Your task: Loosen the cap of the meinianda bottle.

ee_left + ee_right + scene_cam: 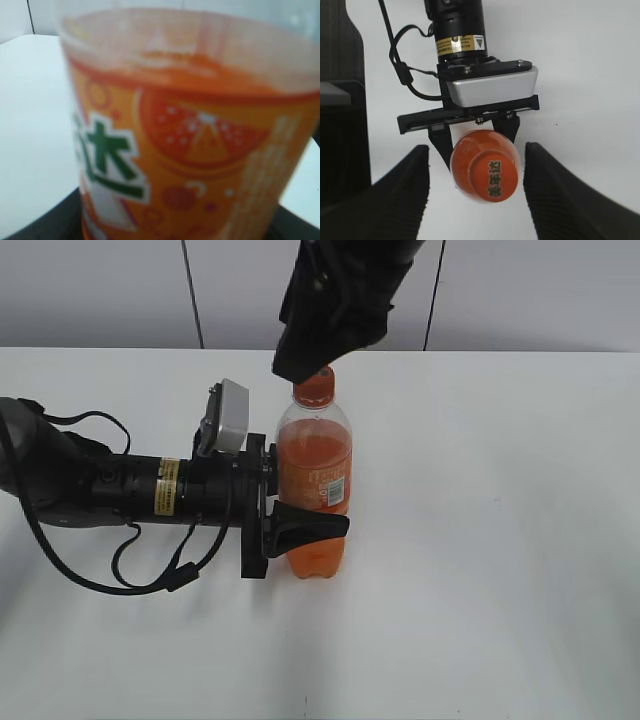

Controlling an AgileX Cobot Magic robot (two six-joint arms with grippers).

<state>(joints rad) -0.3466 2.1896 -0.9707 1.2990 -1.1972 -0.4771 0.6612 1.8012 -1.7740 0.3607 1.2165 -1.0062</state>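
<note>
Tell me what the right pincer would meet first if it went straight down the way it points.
Most likely the cap: the right pincer points down with open jaws either side of it, above the bottle held by the left pincer. How far above the cap it hangs is unclear.

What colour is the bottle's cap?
Orange, with yellowish lettering on top; the cap shows best in the right wrist view.

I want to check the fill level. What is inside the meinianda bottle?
The meinianda bottle holds orange drink up to its shoulder, with clear space above. The label and the left gripper cover the middle. Under the cap, the neck cannot be seen.
</note>
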